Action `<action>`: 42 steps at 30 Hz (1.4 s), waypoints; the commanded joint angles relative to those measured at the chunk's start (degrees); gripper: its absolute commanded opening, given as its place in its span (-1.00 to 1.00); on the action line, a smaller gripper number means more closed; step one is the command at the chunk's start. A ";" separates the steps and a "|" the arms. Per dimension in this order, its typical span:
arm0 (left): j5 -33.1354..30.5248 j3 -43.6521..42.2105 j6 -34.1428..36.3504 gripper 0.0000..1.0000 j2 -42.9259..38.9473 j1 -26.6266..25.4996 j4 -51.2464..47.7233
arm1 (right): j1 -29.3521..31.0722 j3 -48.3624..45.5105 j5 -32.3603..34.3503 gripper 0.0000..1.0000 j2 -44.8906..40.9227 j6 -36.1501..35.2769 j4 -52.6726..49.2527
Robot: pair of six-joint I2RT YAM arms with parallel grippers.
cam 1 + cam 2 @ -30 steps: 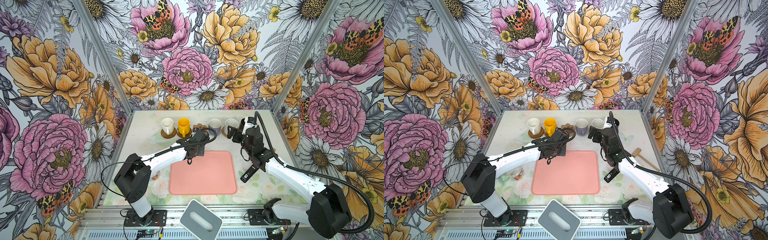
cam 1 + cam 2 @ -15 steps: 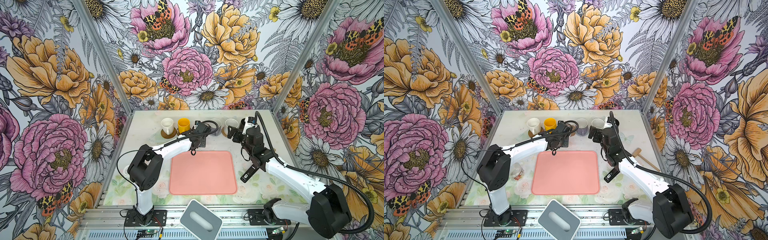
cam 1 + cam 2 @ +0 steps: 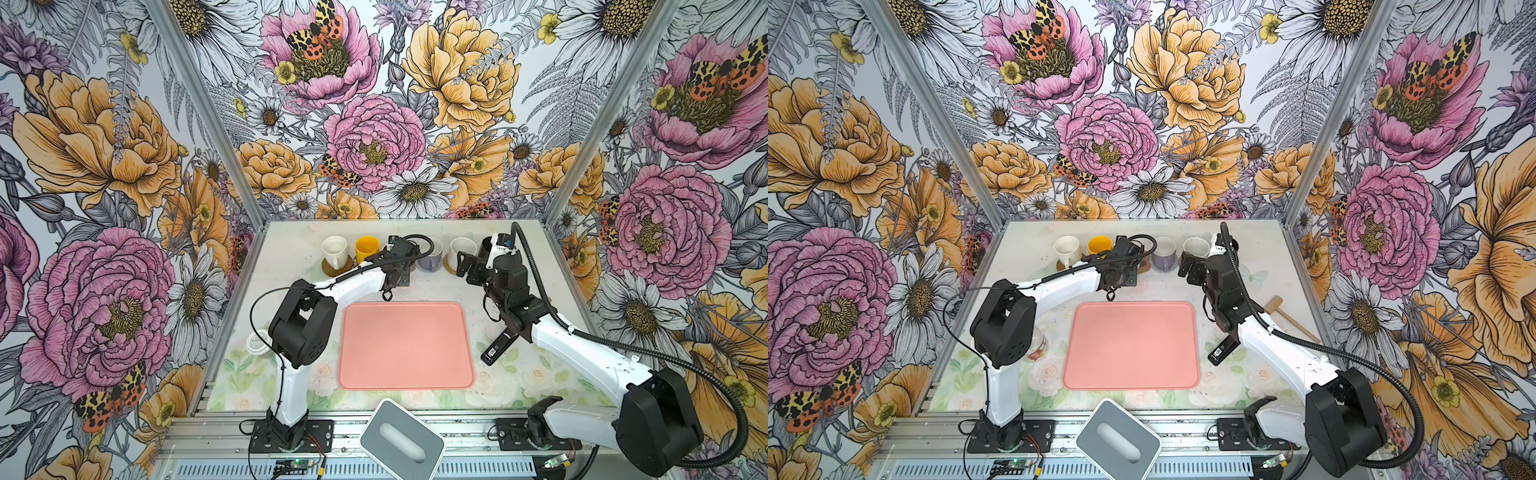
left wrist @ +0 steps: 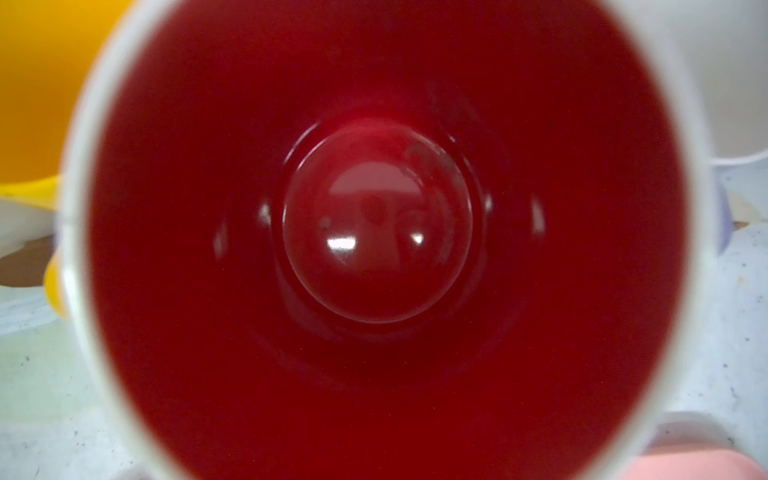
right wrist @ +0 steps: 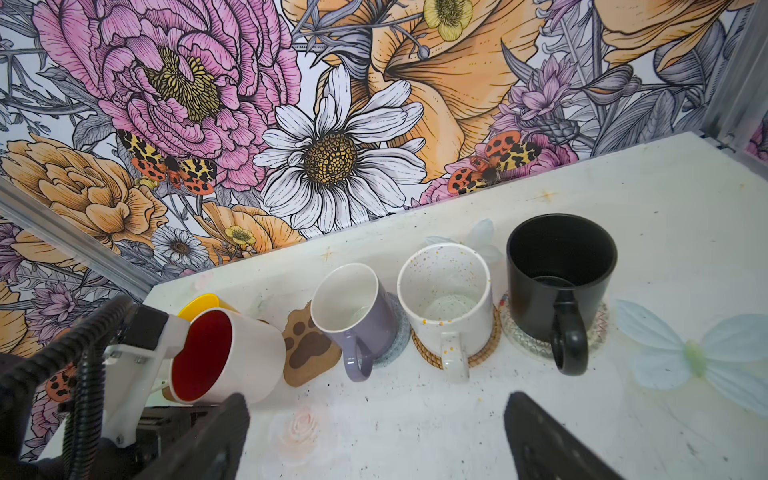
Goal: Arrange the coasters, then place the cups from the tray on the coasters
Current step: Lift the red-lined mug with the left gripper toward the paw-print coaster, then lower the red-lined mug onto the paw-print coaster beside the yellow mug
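Mugs stand in a row along the far edge of the table, across the upper middle of both top views. The left gripper [image 5: 179,332] is clamped on the rim of the white mug with red inside [image 5: 249,357], which hangs tilted at the lower left of the right wrist view, its mouth turned toward the arm. Its base is just beside the paw-print coaster [image 5: 307,345]; whether the two touch cannot be told. The left wrist view looks straight down into the red interior [image 4: 374,224].

To the right of the paw shape in that view, the lavender mug [image 5: 353,316] sits on the grey-blue woven coaster [image 5: 395,343], the speckled white mug [image 5: 446,299] on the rattan coaster [image 5: 423,353], and the black mug [image 5: 561,266] on the clear lacy coaster [image 5: 598,328]. In a top view the cream mug [image 3: 334,249] rests on a brown disc [image 3: 332,271], with the yellow mug [image 3: 367,248] just to its right.

The right gripper [image 5: 374,440] hovers near the speckled and black mugs, its fingers [image 5: 232,436] spread wide apart with nothing between them. The salmon-pink tray [image 3: 405,345] lies at the centre of both top views, between the two arms.
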 commanded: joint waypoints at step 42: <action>3.99 16.08 3.17 -1.00 11.75 3.00 0.33 | -2.03 -0.49 -2.34 0.95 0.51 -0.77 0.30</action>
